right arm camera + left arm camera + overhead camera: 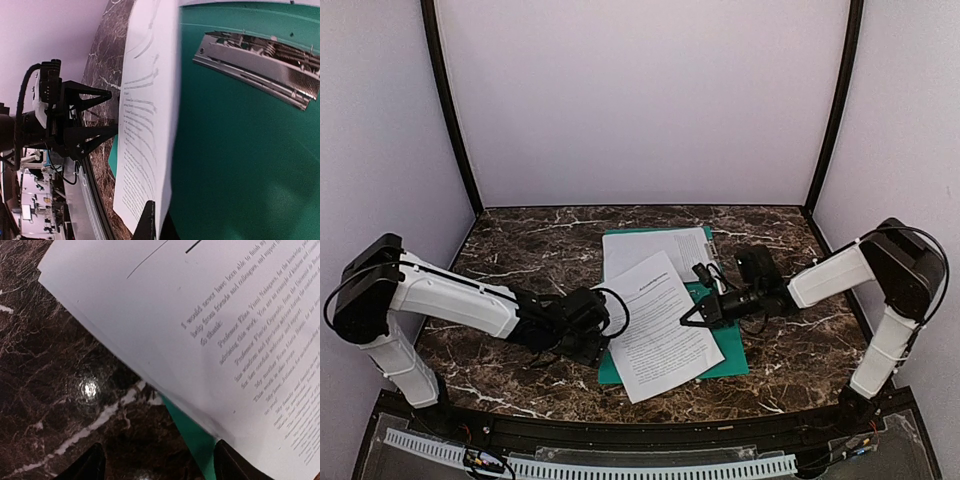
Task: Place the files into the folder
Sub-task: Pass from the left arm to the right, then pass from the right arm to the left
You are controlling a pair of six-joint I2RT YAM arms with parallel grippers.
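Observation:
The teal-green folder [728,350] lies open in the middle of the table, its metal clip [255,65] bare in the right wrist view. One file [660,252] rests on the folder's far part. A second file [655,335] lies askew over the near part and hangs off its left edge. My right gripper [692,315] is shut on this second file's right edge [150,125], lifting it above the green inside [240,165]. My left gripper [160,467] stands open low at the file's left edge [200,315], with mostly bare marble between its fingers [92,465].
The dark marble table [520,250] is boxed in by pale walls on three sides, with black posts at the back corners. A black rail and a white cable strip [590,465] run along the near edge. The left gripper [107,117] also shows in the right wrist view.

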